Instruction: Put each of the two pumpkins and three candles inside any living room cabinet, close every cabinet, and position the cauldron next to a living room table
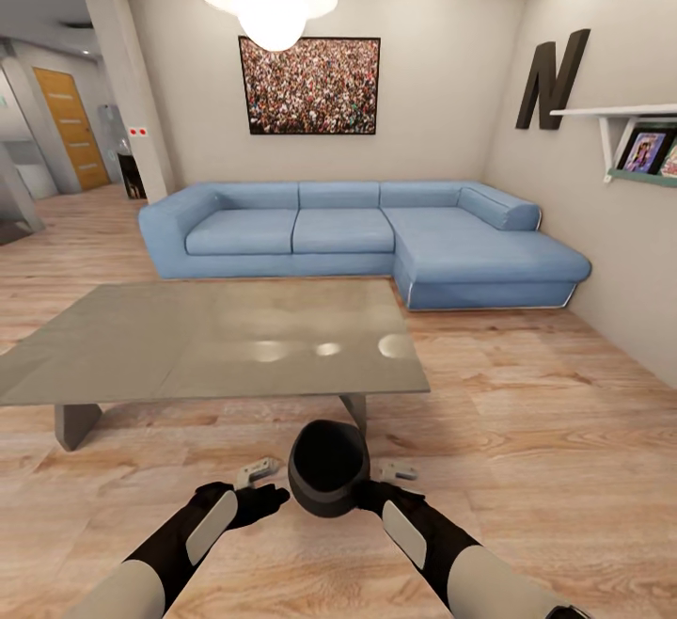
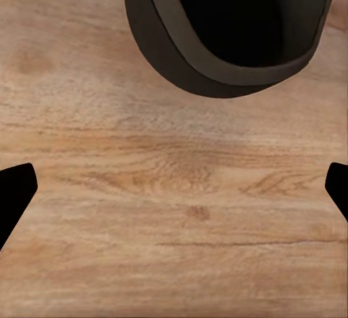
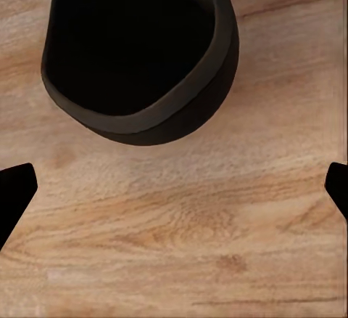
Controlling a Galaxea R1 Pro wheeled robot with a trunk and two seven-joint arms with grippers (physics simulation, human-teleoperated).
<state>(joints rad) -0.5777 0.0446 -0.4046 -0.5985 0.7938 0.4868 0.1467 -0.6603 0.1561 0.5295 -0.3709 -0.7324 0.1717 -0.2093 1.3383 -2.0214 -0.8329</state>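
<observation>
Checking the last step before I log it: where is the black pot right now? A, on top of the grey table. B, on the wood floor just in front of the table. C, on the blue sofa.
B: the black pot sits on the wood floor between both grippers, just short of the grey table.

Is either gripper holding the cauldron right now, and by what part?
No. The cauldron sits between the left gripper and right gripper, both open with only floor between their fingers.
</observation>
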